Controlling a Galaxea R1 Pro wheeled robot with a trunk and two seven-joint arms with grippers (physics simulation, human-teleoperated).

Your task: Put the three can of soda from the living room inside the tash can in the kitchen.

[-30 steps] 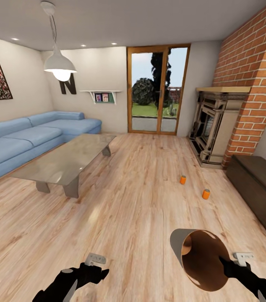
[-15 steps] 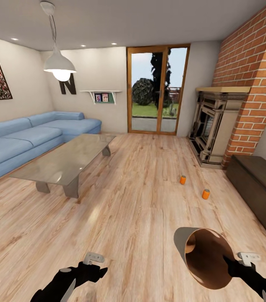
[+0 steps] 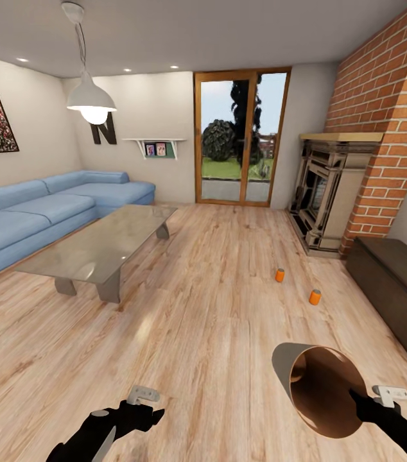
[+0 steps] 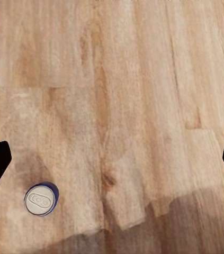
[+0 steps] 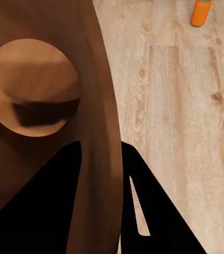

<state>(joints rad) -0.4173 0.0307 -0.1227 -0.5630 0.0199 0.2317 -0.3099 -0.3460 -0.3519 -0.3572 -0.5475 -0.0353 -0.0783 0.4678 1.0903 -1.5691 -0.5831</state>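
Observation:
Two orange soda cans (image 3: 280, 275) (image 3: 315, 297) stand upright on the pale wood floor near the fireplace. One orange can (image 5: 200, 11) appears beyond the bin in the right wrist view. A blue can (image 4: 40, 199) with a grey top stands on the floor below my left gripper (image 4: 112, 159), which is open and empty, off to one side of it. My left gripper (image 3: 152, 414) hangs low at the front left. The tash can (image 3: 319, 388), grey outside and copper inside, is tilted with its mouth toward me. My right gripper (image 3: 370, 410) is shut on its rim (image 5: 101, 153).
A glass coffee table (image 3: 101, 247) stands at the left with a blue corner sofa (image 3: 30, 215) behind it. The brick fireplace (image 3: 332, 192) and a long dark cabinet (image 3: 399, 289) line the right side. Wood-framed glass doors (image 3: 239, 138) are at the far wall.
My right gripper has carried the bin a little higher and to the right in the head view. The left arm, the cans and the camera have stayed put.

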